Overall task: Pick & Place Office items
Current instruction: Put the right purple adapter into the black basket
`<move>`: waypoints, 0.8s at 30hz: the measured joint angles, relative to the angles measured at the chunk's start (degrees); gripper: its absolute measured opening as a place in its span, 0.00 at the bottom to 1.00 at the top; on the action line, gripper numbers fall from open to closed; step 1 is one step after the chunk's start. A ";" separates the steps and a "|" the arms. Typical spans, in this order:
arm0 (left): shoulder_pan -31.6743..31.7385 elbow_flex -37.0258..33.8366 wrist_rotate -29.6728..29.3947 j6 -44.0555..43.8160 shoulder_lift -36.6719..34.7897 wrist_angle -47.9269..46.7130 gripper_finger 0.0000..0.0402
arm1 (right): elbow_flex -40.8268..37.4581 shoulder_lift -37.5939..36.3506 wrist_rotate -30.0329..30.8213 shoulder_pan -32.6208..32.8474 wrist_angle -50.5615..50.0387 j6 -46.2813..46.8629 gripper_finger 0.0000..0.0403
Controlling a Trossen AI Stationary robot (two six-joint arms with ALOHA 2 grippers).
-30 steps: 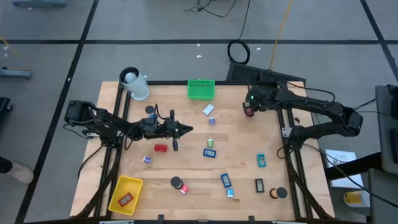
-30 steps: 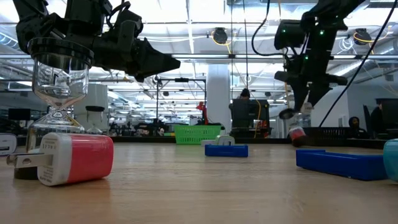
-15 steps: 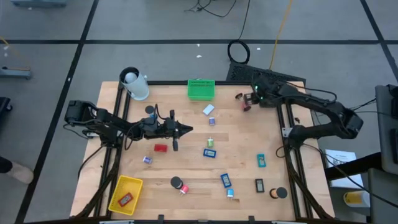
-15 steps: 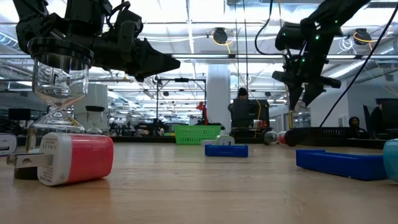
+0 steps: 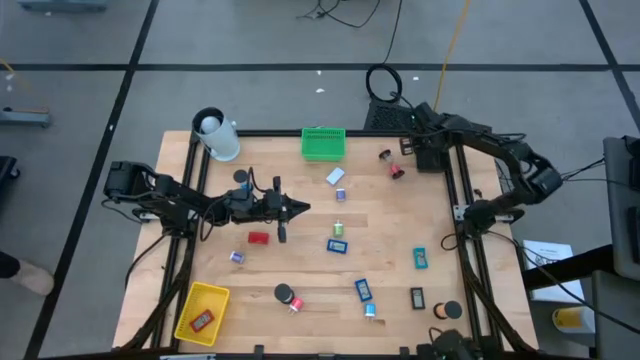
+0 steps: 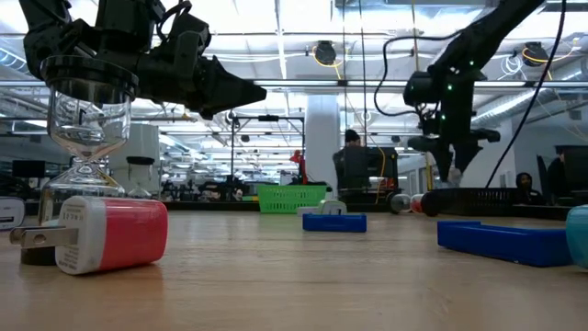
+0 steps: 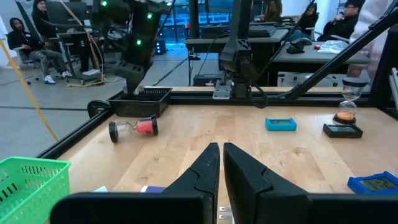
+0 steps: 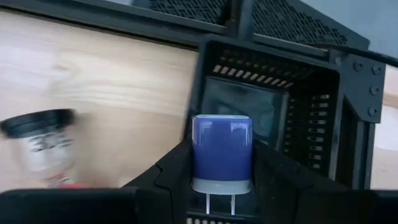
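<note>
My right gripper (image 8: pixel 222 180) is shut on a blue plug-in charger (image 8: pixel 222 152) at the table's far right corner, over a black mesh basket (image 8: pixel 311 124); the high view shows that gripper (image 5: pixel 411 148) and the basket (image 5: pixel 428 157). An hourglass with red sand (image 5: pixel 390 164) lies on its side on the wood just left of the basket, touched by neither gripper. My left gripper (image 5: pixel 297 208) hangs shut and level above the table's middle left with nothing in it. Small office items lie scattered flat on the table: a red charger (image 5: pixel 259 238), blue blocks (image 5: pixel 337 244), a teal block (image 5: pixel 420 259). My right gripper pinches the blue charger by its two opposite sides (image 8: pixel 198 163) between its two fingers. The fingers slant down. The charger is lifted clear above the basket's opening, its metal prongs (image 8: pixel 221 203) pointing back toward the wrist.
A green basket (image 5: pixel 323 143) stands at the far edge, a yellow basket (image 5: pixel 202 311) with a red piece at the near left corner, and a white cylinder (image 5: pixel 217 135) at the far left. Black cylinders (image 5: pixel 285 293) and more blocks (image 5: pixel 363 290) lie near the front edge.
My right gripper, still shut on the charger, has swung toward the table's far right corner and now stands over the black basket. The hourglass, tilted beneath that gripper a second ago, has fallen and lies on its side.
</note>
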 joint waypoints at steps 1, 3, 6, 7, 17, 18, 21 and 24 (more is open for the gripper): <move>0.00 0.00 0.02 0.00 0.00 0.00 0.08 | 0.00 0.41 -0.05 -0.84 0.18 -0.09 0.32; 0.00 0.00 0.00 -0.02 0.00 0.02 0.08 | 0.00 0.93 -0.33 -2.40 0.91 -0.77 0.32; -0.02 0.00 0.00 -0.04 0.00 0.02 0.08 | 0.04 1.50 -0.59 -4.01 1.44 -0.86 0.32; 0.00 0.00 0.00 -0.04 0.00 0.02 0.08 | 0.04 1.80 -1.51 -4.48 1.41 -0.90 0.32; 0.00 0.00 0.02 -0.08 0.00 0.08 0.08 | 0.04 5.13 -5.07 -6.45 5.24 -1.75 0.32; 0.00 0.00 0.01 -0.09 0.00 0.08 0.08 | 0.04 5.13 -5.03 -6.61 5.44 -1.77 0.32; 0.00 0.00 0.00 -0.07 0.00 0.09 0.08 | 0.04 5.13 -4.99 -7.15 5.76 -1.77 0.32; 0.00 0.00 0.01 -0.08 0.00 0.09 0.08 | -0.25 5.13 -4.95 -7.45 7.17 -1.97 0.32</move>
